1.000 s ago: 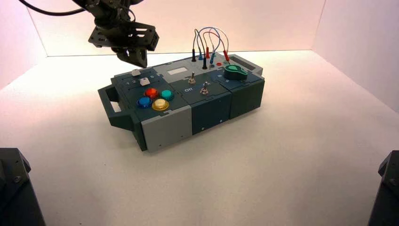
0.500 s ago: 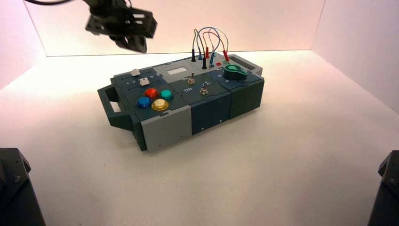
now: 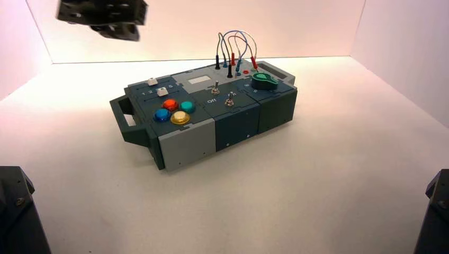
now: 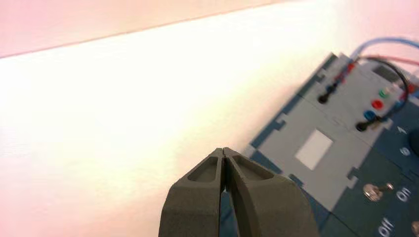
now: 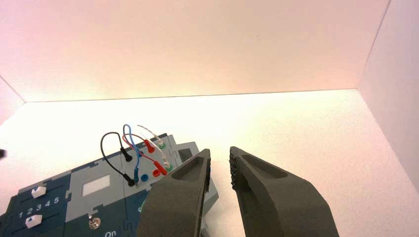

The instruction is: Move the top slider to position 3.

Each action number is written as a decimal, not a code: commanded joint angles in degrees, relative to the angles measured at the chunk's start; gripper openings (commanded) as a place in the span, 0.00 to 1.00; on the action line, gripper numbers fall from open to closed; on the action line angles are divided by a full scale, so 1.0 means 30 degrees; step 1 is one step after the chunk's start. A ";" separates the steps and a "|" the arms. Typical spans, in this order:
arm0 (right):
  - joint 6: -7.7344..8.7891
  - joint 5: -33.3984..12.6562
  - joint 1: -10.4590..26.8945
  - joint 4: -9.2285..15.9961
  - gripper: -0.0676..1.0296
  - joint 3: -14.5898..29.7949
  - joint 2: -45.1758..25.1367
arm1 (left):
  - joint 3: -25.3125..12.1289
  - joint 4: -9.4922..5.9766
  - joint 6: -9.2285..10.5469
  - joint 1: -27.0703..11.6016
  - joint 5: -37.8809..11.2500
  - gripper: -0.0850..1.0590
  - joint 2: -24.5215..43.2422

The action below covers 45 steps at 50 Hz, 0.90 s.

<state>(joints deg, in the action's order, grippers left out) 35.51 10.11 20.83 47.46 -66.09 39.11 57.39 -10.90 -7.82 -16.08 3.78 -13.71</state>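
The top slider [image 3: 153,81] is a small white cap at the box's far left corner. A matching white cap [image 3: 162,91] sits just in front of it. In the right wrist view the top slider [image 5: 38,191] stands roughly in line with the printed 3 [image 5: 38,208] of a "1 2 3 4 5" row. My left gripper [image 3: 117,32] hangs high above and to the left of the box, well clear of the sliders. Its jaws are shut on nothing [image 4: 224,150]. My right gripper [image 5: 220,154] is open and empty, and it hangs still, high up on the right.
The dark teal and grey box [image 3: 185,143] stands turned on the white table. It bears red [image 3: 170,104], blue [image 3: 161,115], yellow [image 3: 180,117] and green [image 3: 187,107] buttons, two toggle switches [image 3: 216,90], a green knob [image 3: 263,81] and looped wires [image 3: 233,47]. White walls enclose the table.
My left gripper has risen and drawn back to the left, away from the slider corner, staying shut. The white caps have not visibly moved.
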 commanded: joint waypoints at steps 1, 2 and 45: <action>0.0029 0.0176 -0.0059 0.0000 0.28 0.0234 0.0000 | 0.0439 0.0000 -0.0029 0.0615 0.0820 0.05 -0.1289; 0.0029 0.0176 -0.0059 0.0000 0.28 0.0264 -0.0029 | 0.0498 0.0000 0.0000 0.0703 0.0908 0.05 -0.1406; 0.0029 0.0293 0.0000 0.0000 0.28 0.1348 -0.3926 | 0.1582 -0.0088 0.0205 0.1025 0.2344 0.05 -0.2549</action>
<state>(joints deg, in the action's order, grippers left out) 35.51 10.72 20.83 47.55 -63.54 27.33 62.75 -11.07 -7.47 -13.10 10.20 -20.57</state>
